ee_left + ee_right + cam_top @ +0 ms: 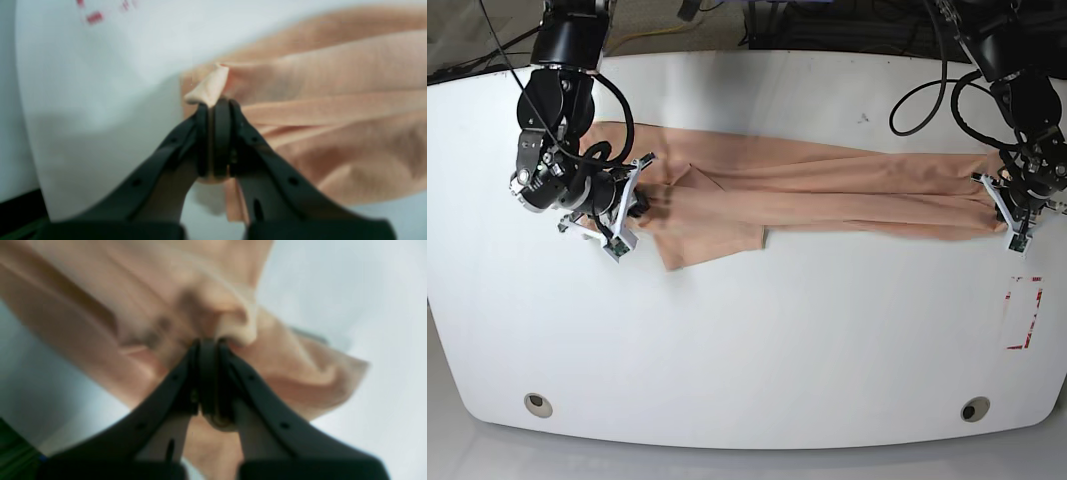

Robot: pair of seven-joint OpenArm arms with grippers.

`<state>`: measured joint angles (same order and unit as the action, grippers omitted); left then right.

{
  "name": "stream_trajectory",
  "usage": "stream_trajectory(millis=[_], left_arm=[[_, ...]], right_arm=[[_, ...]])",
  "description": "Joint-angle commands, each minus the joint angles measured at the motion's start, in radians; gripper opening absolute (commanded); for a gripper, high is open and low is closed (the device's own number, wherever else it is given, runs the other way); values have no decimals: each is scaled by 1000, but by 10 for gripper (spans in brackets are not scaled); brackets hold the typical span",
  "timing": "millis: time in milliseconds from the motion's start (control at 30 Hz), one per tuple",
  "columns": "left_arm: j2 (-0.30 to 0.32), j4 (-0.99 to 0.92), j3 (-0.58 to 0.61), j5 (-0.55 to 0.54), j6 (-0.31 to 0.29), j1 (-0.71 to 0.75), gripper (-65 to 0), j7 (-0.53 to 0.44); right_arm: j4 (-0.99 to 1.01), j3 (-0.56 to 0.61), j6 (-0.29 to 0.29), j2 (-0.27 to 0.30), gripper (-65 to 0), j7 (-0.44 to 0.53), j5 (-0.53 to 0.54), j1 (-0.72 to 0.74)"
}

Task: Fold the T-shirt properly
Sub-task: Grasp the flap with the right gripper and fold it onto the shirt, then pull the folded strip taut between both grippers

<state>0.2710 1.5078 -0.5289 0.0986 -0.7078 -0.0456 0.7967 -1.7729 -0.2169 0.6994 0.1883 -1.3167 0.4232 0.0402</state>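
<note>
Left wrist: left hand pinches the T-shirt edge, cloth running off to its right

Right wrist: right hand clamps a bunched end

Base: shirt stretched lengthwise on the desk between both hands

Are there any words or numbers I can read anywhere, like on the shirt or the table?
None can be read.
The red marks on the white table near its right edge form a tape-like outline, not letters.
The same red marks in the left wrist view are too blurred to read.
The T-shirt shows only plain peach cloth, with no print in view.
</note>
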Motion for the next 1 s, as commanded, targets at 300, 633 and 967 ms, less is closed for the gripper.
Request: stream_trajectory(millis=[300,633,967], left_arm=[[67,15,39,-1,10,92,-561,-12],[80,75,74,-3,10,138,-181,-12],[124,257,72,-207,10,137,-179,100]], right_arm=[[-23,-28,-1,-13,-431,29,-14,-105],[-176,-77,-1,-29,-312,-16,-1,-135],[-121,-100,-1,-43,-308,-10,-24,16]])
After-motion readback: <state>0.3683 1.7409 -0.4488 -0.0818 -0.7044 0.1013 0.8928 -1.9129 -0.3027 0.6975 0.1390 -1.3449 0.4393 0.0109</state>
